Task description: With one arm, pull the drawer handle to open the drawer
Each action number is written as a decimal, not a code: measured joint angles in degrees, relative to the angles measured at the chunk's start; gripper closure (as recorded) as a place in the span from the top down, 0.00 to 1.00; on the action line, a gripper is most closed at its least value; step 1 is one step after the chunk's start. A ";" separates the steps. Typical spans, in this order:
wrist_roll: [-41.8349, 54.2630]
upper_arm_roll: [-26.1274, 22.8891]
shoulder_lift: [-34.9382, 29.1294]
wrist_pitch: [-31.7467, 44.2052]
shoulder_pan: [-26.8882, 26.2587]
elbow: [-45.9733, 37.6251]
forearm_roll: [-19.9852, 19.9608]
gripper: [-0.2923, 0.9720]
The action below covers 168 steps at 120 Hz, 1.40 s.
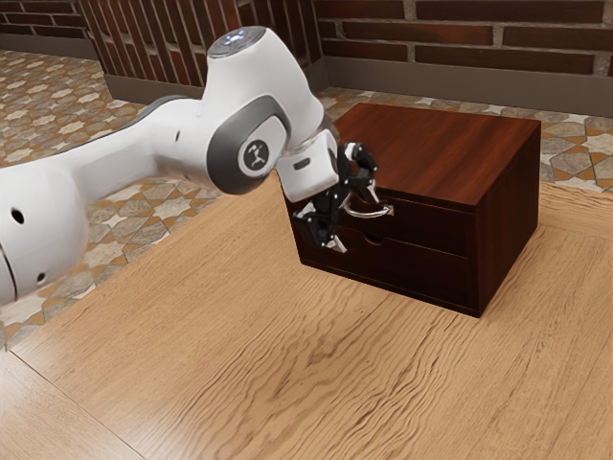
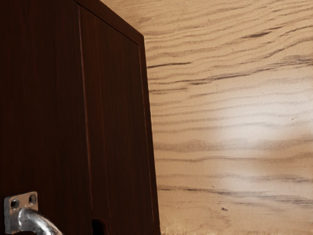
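Arm (image 1: 115, 182) enters from the exterior view's left, white elbow joint raised, forearm reaching toward the exterior view's right. Wrist (image 1: 308, 165) pitched down and rolled sideways. Black jaws spread wide, fingers (image 1: 327, 236) stacked one above the other, tips pointing right, held above the bench.

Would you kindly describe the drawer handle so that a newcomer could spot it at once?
Find the dark wooden cabinet on the light table. On its upper drawer front sits the handle, a curved silver loop; the lower drawer has only a cut-out notch.
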 joint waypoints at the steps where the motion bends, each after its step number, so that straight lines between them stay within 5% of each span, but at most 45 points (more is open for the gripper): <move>1: -0.13 0.00 0.01 -0.04 0.04 -0.01 0.01 0.77; 88: -7.23 0.01 2.84 -0.65 1.33 1.29 0.96 0.76; 168: -9.14 0.00 1.99 -0.36 1.03 1.21 1.45 0.38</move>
